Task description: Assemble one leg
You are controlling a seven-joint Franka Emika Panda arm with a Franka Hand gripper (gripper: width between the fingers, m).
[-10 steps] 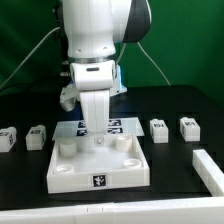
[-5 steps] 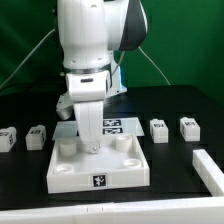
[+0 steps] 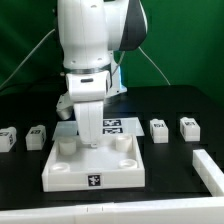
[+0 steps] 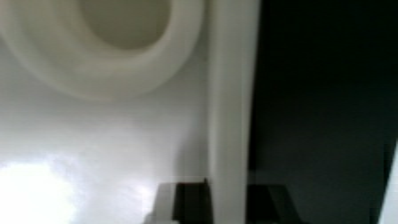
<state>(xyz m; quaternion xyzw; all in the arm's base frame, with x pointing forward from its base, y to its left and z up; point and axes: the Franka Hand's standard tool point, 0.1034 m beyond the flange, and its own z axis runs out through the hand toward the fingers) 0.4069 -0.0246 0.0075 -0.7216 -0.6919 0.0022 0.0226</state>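
Note:
The white square top (image 3: 65, 176) with round corner sockets lies at the table's middle. My gripper (image 3: 92, 143) reaches down onto its far rim and is shut on that rim wall. In the wrist view the rim wall (image 4: 228, 110) runs between my two dark fingers (image 4: 191, 203), with a round socket (image 4: 111, 40) beside it. Two legs, small white pegs with marker tags, stand at the exterior view's left (image 3: 8, 139) (image 3: 37, 136). Two more stand at its right (image 3: 159, 128) (image 3: 189, 125). None is held.
The marker board (image 3: 112, 125) lies flat just behind the top, partly hidden by my arm. A long white bar (image 3: 208, 170) lies at the front right of the exterior view. A green backdrop stands behind the black table.
The top has shifted a little toward the exterior view's left, and its front still sits about as high in the picture. My gripper closed on it. The legs have not moved.

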